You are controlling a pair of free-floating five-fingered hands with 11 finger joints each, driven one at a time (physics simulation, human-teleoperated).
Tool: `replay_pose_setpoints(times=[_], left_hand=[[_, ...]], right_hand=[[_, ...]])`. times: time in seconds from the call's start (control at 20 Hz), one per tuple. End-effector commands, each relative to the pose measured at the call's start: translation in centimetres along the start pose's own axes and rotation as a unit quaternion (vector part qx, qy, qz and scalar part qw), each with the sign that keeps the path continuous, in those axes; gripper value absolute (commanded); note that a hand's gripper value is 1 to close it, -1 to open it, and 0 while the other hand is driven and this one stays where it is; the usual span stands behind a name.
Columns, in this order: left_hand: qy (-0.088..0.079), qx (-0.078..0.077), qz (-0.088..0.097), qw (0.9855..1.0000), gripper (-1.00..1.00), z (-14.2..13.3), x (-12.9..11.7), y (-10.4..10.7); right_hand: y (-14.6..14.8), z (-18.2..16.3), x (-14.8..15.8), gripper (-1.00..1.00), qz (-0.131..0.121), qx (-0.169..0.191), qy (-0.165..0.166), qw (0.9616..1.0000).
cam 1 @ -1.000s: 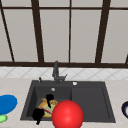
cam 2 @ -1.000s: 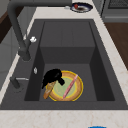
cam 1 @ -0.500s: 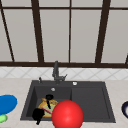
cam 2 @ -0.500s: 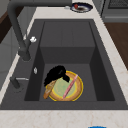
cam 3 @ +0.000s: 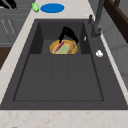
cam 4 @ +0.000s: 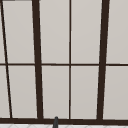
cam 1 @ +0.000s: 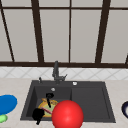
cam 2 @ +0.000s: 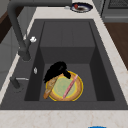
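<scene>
Your right robot hand (cam 1: pixel 49 96) is down in the sink's (cam 1: pixel 30 100) left basin, at the back rim of the yellow-rimmed plate (cam 2: pixel 65 87), on the faucet (cam 1: pixel 56 72) side. In the left side view it arches over that rim, with its tips down by the brown stick (cam 2: pixel 50 87). Whether those fingers are spread or pinching, you cannot tell. Your left robot hand (cam 1: pixel 38 114) hangs near the basin's front left corner, and its fingers are just as unreadable.

The plate lies flat on the basin floor. The brown stick lies along its back edge and a pink stick (cam 2: pixel 70 86) lies across its green middle.

Expect the plate to be stiff, slick and likely breakable. Lying flat, it offers you only the rim, so take it there, thumb over and fingers under. Keep it level, because both sticks look light and loose and would probably slide off.

A red ball (cam 1: pixel 67 115) blocks the plate's right edge in the front view. A blue dish (cam 1: pixel 7 103) rests at the bench's left end.
</scene>
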Motion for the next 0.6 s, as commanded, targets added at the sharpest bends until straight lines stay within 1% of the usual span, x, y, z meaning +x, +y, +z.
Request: replay_pose_setpoints(times=[0.0,0.1,0.15,0.3,0.4,0.55], left_hand=[[0.0,0.0,0.0,1.0,0.0,0.0,0.0,0.0],[0.0,0.0,0.0,1.0,0.0,0.0,0.0,0.0],[0.0,0.0,0.0,1.0,0.0,0.0,0.0,0.0],[0.0,0.0,0.0,1.0,0.0,0.0,0.0,0.0],[0.0,0.0,0.0,1.0,0.0,0.0,0.0,0.0],[0.0,0.0,0.0,1.0,0.0,0.0,0.0,0.0]], right_hand=[[-0.4,0.9,-1.1,-1.0,-0.01,-0.019,-0.006,0.9998],[-1.0,1.2,-2.0,-1.0,-0.027,-0.024,-0.024,0.9991],[-1.0,1.7,-2.3,-1.0,-0.029,-0.036,-0.032,0.9984],[-1.9,2.8,-3.4,-1.0,-0.038,-0.039,-0.05,0.9972],[-2.4,3.7,-3.9,-1.0,-0.047,-0.032,-0.063,0.9964],[-3.1,5.0,-4.9,-1.0,-0.056,-0.034,-0.073,0.9952]])
